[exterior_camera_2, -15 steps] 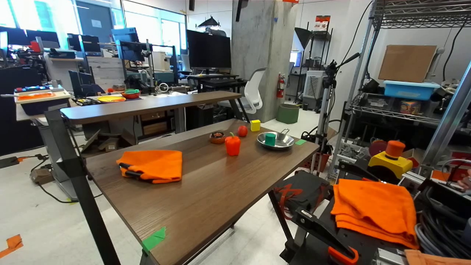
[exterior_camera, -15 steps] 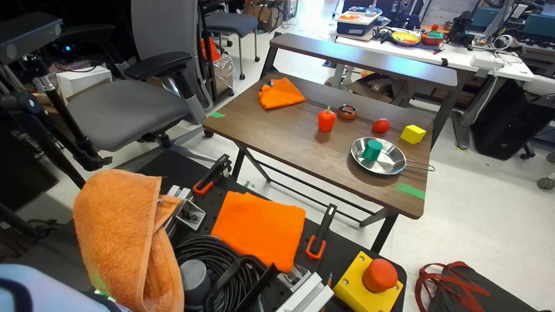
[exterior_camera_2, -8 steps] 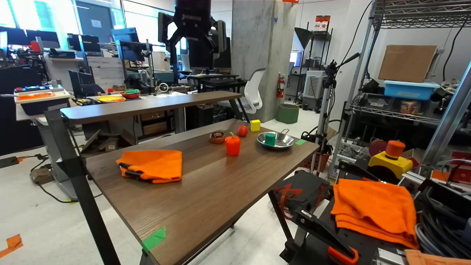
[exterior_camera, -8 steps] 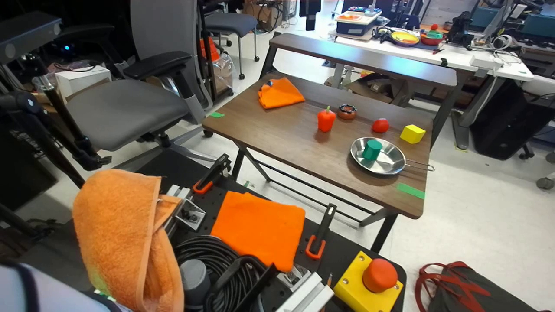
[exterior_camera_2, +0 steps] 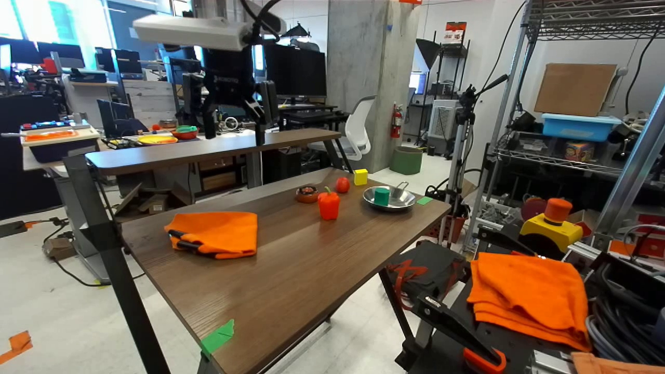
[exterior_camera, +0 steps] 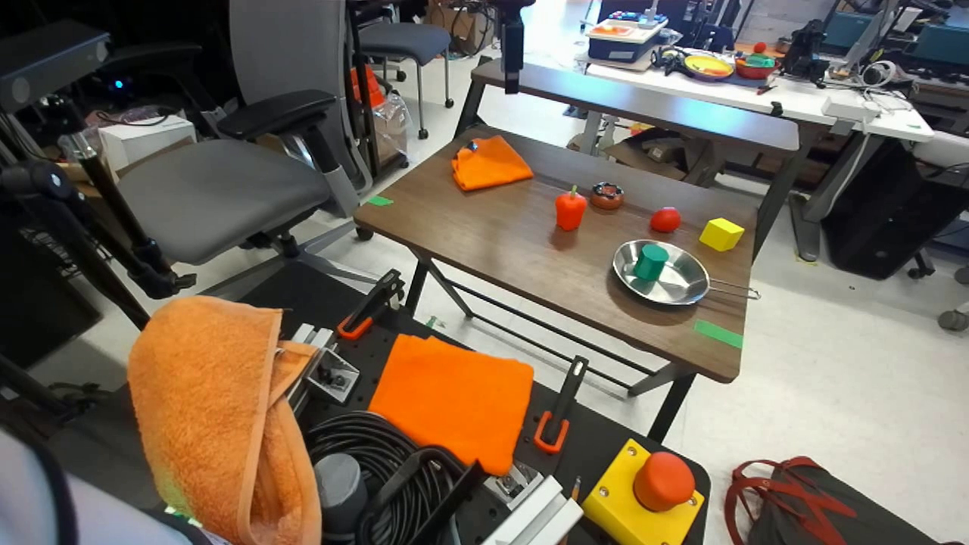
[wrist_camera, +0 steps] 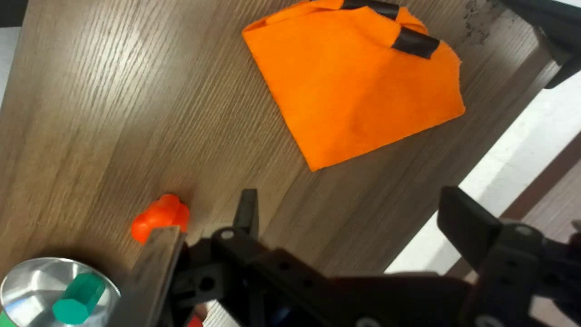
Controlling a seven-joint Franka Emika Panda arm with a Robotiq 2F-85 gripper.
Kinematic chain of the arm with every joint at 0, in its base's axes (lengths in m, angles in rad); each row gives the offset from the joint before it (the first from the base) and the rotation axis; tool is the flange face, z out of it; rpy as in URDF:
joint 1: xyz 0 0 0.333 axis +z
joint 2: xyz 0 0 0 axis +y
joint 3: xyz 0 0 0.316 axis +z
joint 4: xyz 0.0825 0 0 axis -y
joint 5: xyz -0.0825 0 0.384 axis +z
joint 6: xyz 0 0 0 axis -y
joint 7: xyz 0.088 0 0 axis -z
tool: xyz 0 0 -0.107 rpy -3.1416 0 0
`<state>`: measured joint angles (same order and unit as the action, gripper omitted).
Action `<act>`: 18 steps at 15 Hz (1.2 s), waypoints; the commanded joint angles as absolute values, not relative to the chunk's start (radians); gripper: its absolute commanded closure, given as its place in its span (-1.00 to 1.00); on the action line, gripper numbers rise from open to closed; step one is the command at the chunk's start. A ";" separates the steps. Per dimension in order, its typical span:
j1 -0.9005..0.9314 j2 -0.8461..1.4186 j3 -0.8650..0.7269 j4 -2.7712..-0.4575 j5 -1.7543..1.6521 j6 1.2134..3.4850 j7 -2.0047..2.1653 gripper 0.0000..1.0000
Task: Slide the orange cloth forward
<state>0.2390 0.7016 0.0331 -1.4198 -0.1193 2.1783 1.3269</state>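
Note:
The orange cloth point(exterior_camera: 490, 164) lies folded on the brown table point(exterior_camera: 484, 227), near one end, with black strips along one edge. It also shows in an exterior view point(exterior_camera_2: 223, 231) and at the top of the wrist view point(wrist_camera: 354, 86). My gripper point(exterior_camera_2: 235, 136) is open and empty, pointing down, in the air above the level of the raised shelf. In the wrist view the gripper point(wrist_camera: 349, 195) has its fingers wide apart, with bare wood and floor between them and the cloth beyond, apart from them. Only one finger shows clearly in an exterior view point(exterior_camera: 512, 83).
A raised shelf point(exterior_camera_2: 218, 150) runs along the table's back. A red pepper point(exterior_camera_2: 328, 205), brown bowl point(exterior_camera_2: 307, 195), tomato point(exterior_camera_2: 342, 185), yellow block point(exterior_camera_2: 360, 177) and pan point(exterior_camera_2: 397, 203) holding a green block point(exterior_camera_2: 382, 196) share the table. Another orange cloth point(exterior_camera: 454, 401) lies on the black stand.
My gripper has come down into both exterior views from above and has moved left in them, toward the cloth's end of the table. The cloth and other objects have not moved.

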 commanded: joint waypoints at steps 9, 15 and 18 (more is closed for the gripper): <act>0.274 1.061 -0.021 -1.008 -0.052 1.926 1.420 -1.00; 0.307 1.208 -0.014 -0.803 -0.070 1.828 1.443 -1.00; 0.315 1.275 -0.016 -0.711 -0.070 1.771 1.462 -1.00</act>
<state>0.3025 1.1780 -0.0026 -0.8666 -0.0634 1.8517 1.4325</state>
